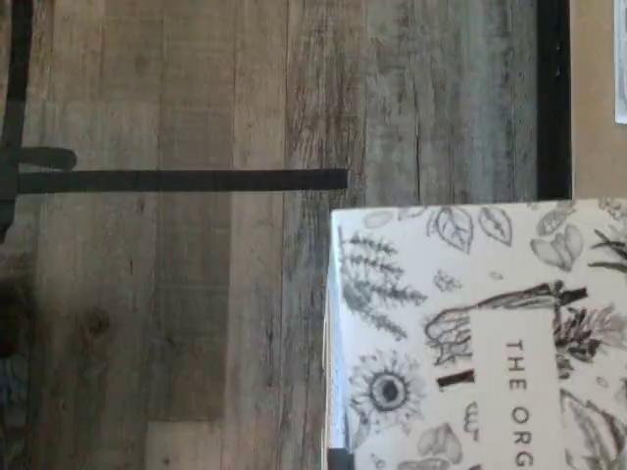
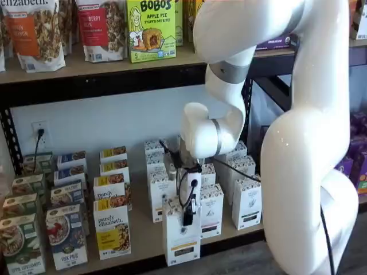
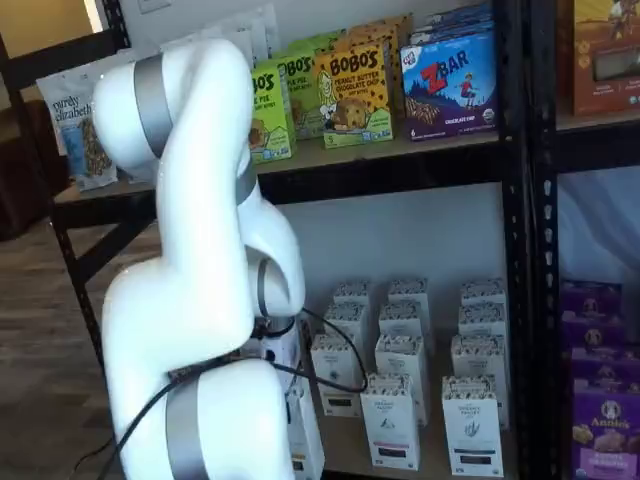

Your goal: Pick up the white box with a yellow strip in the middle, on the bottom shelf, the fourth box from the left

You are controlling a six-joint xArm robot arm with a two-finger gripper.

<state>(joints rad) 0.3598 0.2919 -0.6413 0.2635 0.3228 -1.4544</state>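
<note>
The white box with a yellow strip [image 2: 182, 238] hangs upright in my gripper, out past the front edge of the bottom shelf [image 2: 143, 238], forward of its row. My gripper [image 2: 188, 215] comes down on the box's top from above, and its black fingers are shut on the box. The wrist view shows the box's leaf-printed white face [image 1: 480, 333] close up, over wooden floor. In a shelf view the white arm hides part of the box [image 3: 305, 435] and part of the gripper.
Like white cartons [image 2: 248, 200] stand in rows behind and to the right of the held box. Yellow-labelled "purely elizabeth" boxes [image 2: 112, 232] stand to its left. A black front rail [image 1: 554, 98] edges the shelf. The upper shelf [image 2: 103, 66] carries bags and Bobo's boxes.
</note>
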